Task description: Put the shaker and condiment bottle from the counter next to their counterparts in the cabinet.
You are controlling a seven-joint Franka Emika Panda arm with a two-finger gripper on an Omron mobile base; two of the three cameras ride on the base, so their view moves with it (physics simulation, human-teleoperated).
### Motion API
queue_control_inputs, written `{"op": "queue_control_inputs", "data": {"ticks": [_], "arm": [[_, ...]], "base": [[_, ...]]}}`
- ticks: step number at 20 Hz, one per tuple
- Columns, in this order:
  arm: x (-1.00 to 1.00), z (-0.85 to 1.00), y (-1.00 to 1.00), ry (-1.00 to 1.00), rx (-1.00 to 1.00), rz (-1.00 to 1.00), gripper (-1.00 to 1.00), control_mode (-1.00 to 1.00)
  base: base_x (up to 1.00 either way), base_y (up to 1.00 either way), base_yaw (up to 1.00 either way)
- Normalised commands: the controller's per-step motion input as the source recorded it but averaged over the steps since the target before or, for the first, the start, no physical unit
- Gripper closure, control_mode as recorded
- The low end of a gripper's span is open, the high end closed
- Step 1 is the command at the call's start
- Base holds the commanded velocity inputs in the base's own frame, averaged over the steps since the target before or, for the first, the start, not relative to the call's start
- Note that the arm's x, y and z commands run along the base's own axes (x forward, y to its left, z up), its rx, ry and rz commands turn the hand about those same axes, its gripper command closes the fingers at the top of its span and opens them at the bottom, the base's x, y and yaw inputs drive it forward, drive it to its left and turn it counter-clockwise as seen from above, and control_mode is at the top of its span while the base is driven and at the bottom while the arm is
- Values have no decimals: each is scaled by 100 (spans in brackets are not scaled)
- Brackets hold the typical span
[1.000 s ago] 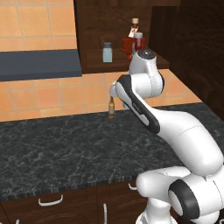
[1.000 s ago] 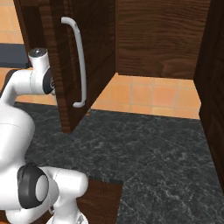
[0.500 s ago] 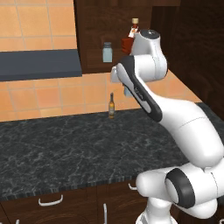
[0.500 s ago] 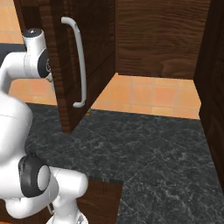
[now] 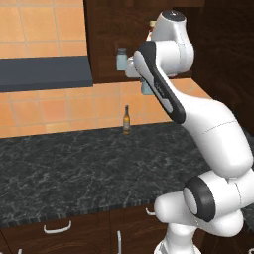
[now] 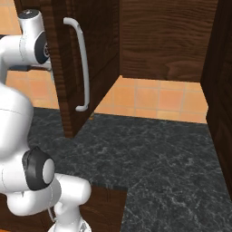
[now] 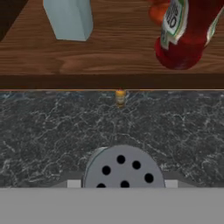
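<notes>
While the white arm rises high toward the cabinet in the left base view, its wrist sits level with the cabinet's bottom shelf, and a pale blue-grey shaker peeks out from behind the forearm under the shelf edge. Its twin shaker stands on that shelf, left of the wrist. A slim dark brown bottle stands upright on the counter against the tiled wall, below the cabinet and a little left of the arm. A dark grey hood hangs left of the cabinet.

From the right base view, the open cabinet door with its white handle hides the hand; the arm's upper joint sits just left of that door.

Looking along the gripper in the hand view, the perforated grey cap of the held shaker shows at the bottom middle, so the fingers are clamped on it. Beyond it lies the cabinet shelf, with the twin shaker at its upper left and a red bottle with a white label at its upper right. The brown bottle's lower part shows just below the shelf's front edge.
</notes>
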Motion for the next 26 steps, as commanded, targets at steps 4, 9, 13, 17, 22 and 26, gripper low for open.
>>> {"op": "queue_control_inputs", "data": {"ticks": [4,9,13,17,22,26], "arm": [[4,14,6,-13,-3,0,100,-100],[11,0,4,-24,-8,2,100,-100],[22,0,0,-15,-1,2,100,-100],[25,0,0,0,1,0,100,-100],[38,3,0,0,1,0,100,-100],[42,16,2,0,0,1,100,-100]], "base": [[0,0,0],[0,0,0],[0,0,0],[0,0,0],[0,0,0],[0,0,0]]}}
